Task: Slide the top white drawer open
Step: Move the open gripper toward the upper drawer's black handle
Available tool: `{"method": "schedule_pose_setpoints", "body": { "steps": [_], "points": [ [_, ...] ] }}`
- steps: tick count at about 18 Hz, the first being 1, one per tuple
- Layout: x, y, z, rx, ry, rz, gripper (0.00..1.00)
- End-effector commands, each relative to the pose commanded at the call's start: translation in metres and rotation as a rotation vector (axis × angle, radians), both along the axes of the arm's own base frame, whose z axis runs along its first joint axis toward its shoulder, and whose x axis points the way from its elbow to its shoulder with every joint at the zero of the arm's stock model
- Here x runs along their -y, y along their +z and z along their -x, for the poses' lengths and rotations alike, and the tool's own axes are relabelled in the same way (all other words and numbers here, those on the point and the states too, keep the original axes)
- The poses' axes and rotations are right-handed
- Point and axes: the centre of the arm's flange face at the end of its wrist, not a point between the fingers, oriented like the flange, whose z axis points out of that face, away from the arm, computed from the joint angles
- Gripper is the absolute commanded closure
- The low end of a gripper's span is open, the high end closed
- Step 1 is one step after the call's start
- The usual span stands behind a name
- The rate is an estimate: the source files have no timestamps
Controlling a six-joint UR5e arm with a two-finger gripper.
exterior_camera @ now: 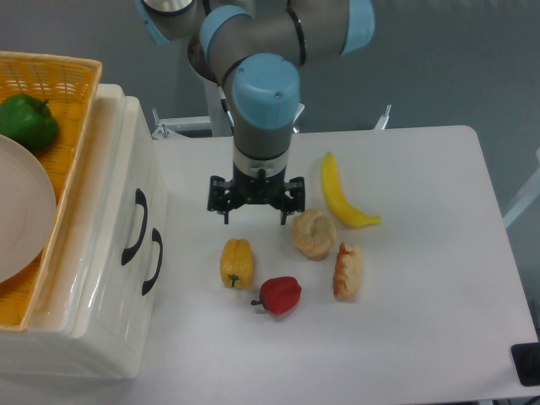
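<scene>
Cream-white top drawer (126, 198), black handle (135, 226); yellow banana (342, 199).

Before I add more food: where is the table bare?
Bare: the right side past the banana, and the front strip below the red pepper. Crowded: the middle, around the bun, yellow pepper and gripper.

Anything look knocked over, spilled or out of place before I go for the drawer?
Nothing stands out. Both drawers look shut, the top drawer included. The food lies loose on the table, nothing spilled. The claw hangs open above the table, right of the handles.
</scene>
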Motion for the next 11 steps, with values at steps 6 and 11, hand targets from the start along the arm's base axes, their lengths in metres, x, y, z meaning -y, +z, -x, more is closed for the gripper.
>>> {"method": "schedule_pose_setpoints", "body": {
  "steps": [6,11],
  "points": [
    [-0.010,0.006,-0.013,0.014,0.004,-0.023,0.00],
    [-0.020,0.006,-0.015,0.089,0.047,-0.080,0.00]
  ]
}}
